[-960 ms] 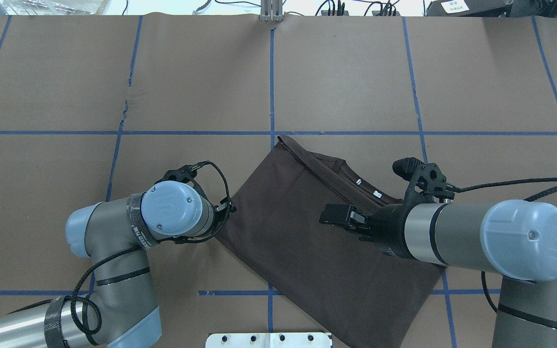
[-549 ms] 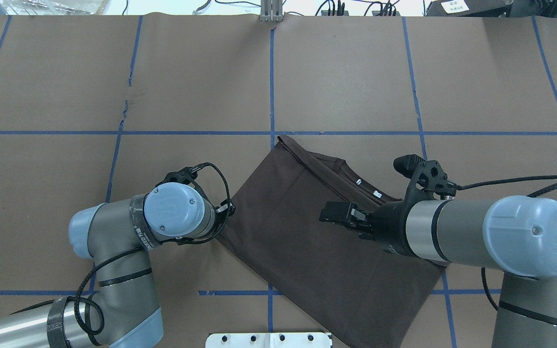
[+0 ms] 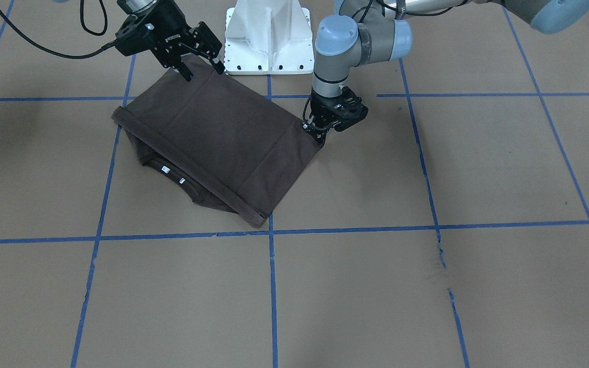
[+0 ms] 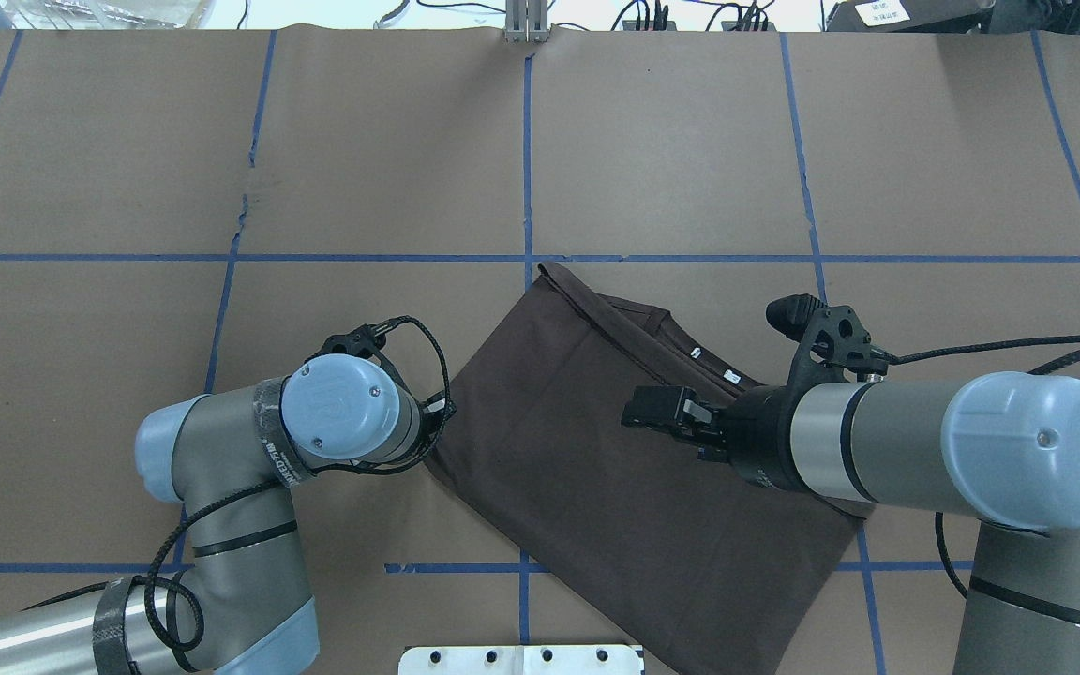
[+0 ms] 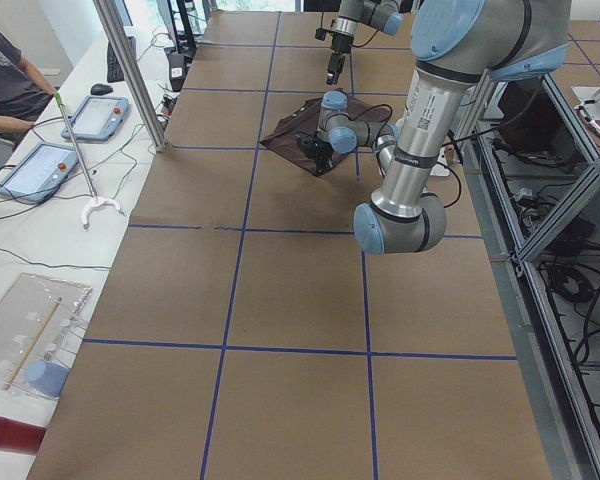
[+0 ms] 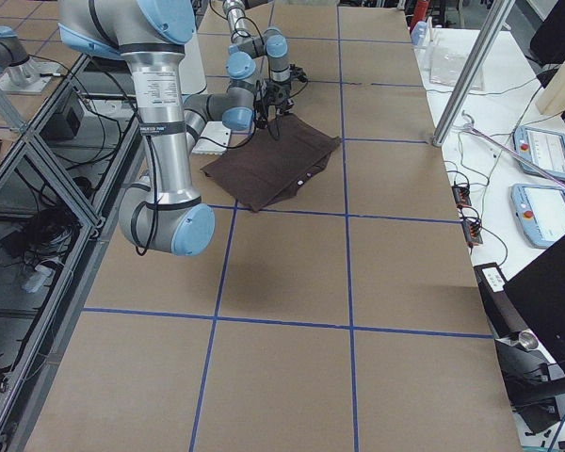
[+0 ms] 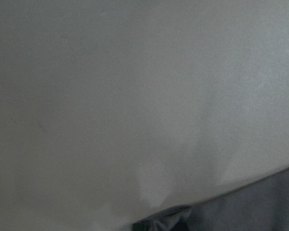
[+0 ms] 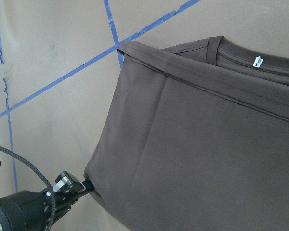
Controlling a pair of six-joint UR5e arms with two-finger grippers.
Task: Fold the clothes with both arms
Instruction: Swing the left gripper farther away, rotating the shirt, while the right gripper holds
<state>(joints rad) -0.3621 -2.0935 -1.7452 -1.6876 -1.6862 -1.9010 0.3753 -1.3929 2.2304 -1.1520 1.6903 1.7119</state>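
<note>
Left hand (image 3: 316, 131): narrow, low on counter (image 3: 427, 286), seemingly pinched on side corner of T-shirt (image 3: 212, 133).
Right hand (image 3: 203, 71): wide, empty, hovering above T-shirt, clear of cloth.
T-shirt lay folded flat between both hands, near white pedestal (image 3: 266, 36). Long axis diagonal, from robot's far left to near right.
Left hand nearer cloth. Right hand judged to need drop onto matching corner before fold.
Collar (image 3: 202, 200) peeked out on operators' side with two white neck tags (image 3: 165, 168); print too small to read.
White lettering on right hand's body illegible.
</note>
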